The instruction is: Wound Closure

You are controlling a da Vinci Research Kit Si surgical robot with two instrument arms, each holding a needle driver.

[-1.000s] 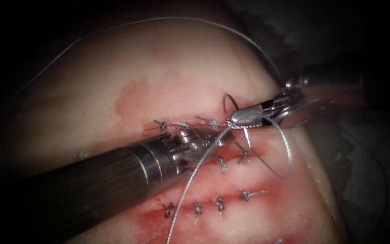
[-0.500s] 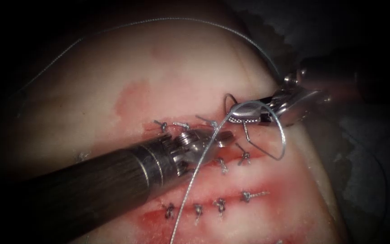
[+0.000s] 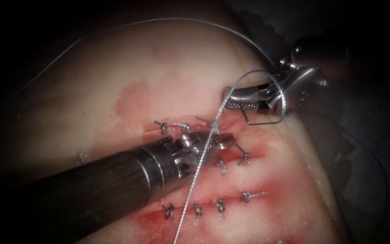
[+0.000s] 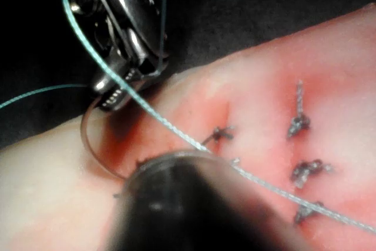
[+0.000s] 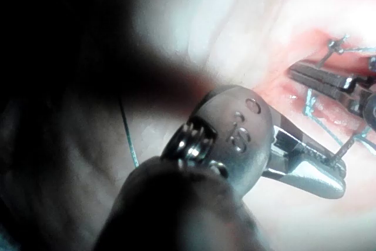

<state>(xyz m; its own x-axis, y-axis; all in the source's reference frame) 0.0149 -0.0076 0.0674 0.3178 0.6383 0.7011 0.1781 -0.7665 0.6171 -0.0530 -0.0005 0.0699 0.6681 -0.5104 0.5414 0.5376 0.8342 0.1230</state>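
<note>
My right tool point(image 3: 232, 100) comes in from the upper right, its jaws shut on the curved needle point(image 3: 225, 93) close to its thread end, just above the right end of the cut point(image 3: 190, 125). In the left wrist view the needle point(image 4: 88, 139) arcs from the right tool point(image 4: 108, 95) down to the tissue, and its tip is hidden behind my left shaft. I cannot tell if the tip is in the tissue. My left tool point(image 3: 224, 139) rests on the cut with its jaws shut and nothing seen in them. The thread point(image 3: 199, 167) crosses over it and loops around the right tool.
Knotted stitches point(image 3: 244, 158) sit in rows below the cut, with more in a lower row point(image 3: 220, 204). Red fluid point(image 3: 267, 185) stains the tissue around them. A long strand of thread point(image 3: 159, 19) arcs over the tissue's far side. The left tool point(image 5: 320, 79) lies nearer the camera than the right tool point(image 5: 335, 180).
My right tool has risen almost straight up with the needle. The thread loop beneath it has shrunk and lifted. The left tool has stayed in place.
</note>
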